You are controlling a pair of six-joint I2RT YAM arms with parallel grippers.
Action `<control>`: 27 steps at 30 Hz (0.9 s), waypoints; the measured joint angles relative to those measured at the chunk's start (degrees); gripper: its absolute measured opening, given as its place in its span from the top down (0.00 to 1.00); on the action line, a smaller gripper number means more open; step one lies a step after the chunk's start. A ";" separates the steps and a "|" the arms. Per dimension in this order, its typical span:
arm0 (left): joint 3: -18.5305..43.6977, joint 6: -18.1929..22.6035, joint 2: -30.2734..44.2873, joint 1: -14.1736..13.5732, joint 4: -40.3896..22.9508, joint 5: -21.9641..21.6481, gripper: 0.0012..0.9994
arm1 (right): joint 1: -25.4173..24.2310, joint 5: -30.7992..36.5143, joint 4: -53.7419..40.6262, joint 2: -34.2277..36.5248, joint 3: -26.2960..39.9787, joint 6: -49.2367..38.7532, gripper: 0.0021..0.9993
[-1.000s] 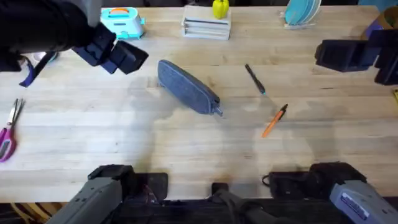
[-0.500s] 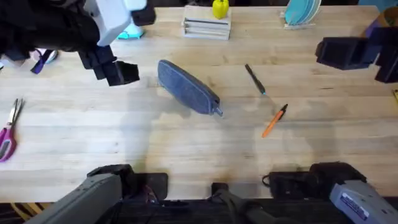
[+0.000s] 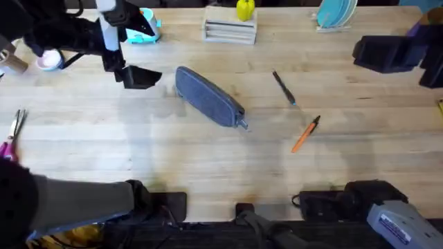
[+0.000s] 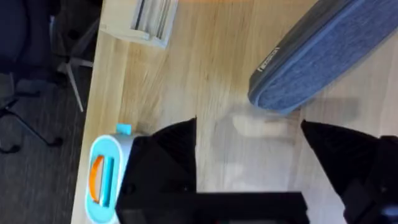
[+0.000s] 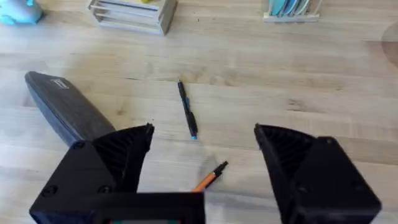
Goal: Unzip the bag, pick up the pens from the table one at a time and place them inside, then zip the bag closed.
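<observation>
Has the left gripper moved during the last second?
Yes. The left gripper dropped clearly toward the near edge, keeping about the same gap beside the bag, which stayed put.

We saw a matt woven-cloth bag (image 3: 208,96) on the grainy wooden table (image 3: 173,152); the gripper fingers (image 5: 112,162) looked matt black plastic.
</observation>
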 joint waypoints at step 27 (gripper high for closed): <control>0.44 1.40 17.25 -7.78 0.84 5.73 0.01 | 0.00 0.00 0.00 0.00 0.00 0.00 0.00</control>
